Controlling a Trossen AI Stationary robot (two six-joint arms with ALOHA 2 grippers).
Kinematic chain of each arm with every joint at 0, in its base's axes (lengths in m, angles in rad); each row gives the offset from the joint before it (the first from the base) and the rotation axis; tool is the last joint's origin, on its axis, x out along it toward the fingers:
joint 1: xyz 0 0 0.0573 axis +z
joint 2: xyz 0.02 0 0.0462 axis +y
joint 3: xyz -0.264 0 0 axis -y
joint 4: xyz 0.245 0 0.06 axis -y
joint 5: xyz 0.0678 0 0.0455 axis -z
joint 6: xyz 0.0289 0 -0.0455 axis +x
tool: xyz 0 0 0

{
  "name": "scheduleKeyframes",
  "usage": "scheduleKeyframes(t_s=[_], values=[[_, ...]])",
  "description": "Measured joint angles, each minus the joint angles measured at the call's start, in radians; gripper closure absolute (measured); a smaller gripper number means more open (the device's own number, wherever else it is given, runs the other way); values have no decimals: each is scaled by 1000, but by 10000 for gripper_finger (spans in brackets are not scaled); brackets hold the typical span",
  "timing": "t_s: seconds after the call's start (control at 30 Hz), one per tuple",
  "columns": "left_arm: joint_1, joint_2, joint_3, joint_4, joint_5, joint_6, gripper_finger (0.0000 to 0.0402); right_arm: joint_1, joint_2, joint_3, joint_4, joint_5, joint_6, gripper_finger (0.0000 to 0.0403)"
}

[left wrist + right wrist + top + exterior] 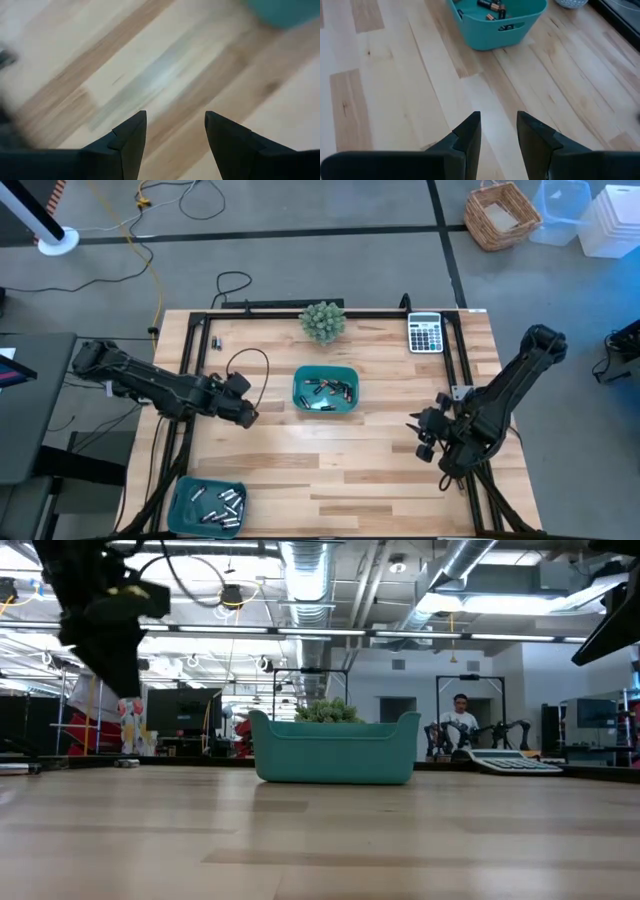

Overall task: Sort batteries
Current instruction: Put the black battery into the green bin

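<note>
A teal tray (325, 408) in the middle of the table holds several dark batteries (322, 390), also seen in the right wrist view as batteries (492, 6). A second teal tray (184, 496) at the near left corner holds several silvery batteries (220, 504). My left gripper (175, 131) hovers open over bare wood to the left of the middle tray, with nothing between its fingers. To the right of that tray my right gripper (498, 130) is open above bare wood, pointing toward the tray (497, 30).
A grey calculator (425, 333) and a small green plant (323, 321) stand near the far edge. A black cable (248, 365) on my left gripper loops above the table. A dark frame (465, 370) runs along the table's edges. Bare wood lies in front of the middle tray.
</note>
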Motion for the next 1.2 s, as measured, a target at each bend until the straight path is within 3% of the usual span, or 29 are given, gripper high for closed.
scheduleKeyframes(t_s=[0.13, 0.27, 0.57, 0.87, 1.0, 1.2], values=[[17, 7, 0, -79, 34, -40, 205, 0, 13, 0, 5, 0, 0, 264], [18, 11, 0, 37, 39, 32, 205, 0, 16, 0, 8, -41, 14, 264], [18, 14, 0, 409, -49, 296, 205, 3, 18, 0, 7, -487, 167, 264], [18, 14, 0, 506, -117, 394, 205, 97, 18, 0, -7, -889, 347, 261], [18, 14, 0, 504, -167, 412, 205, 165, 18, 0, 13, -971, 465, 245], [18, 14, 0, 492, -205, 455, 205, 249, 54, 1, 97, -981, 634, 197]])
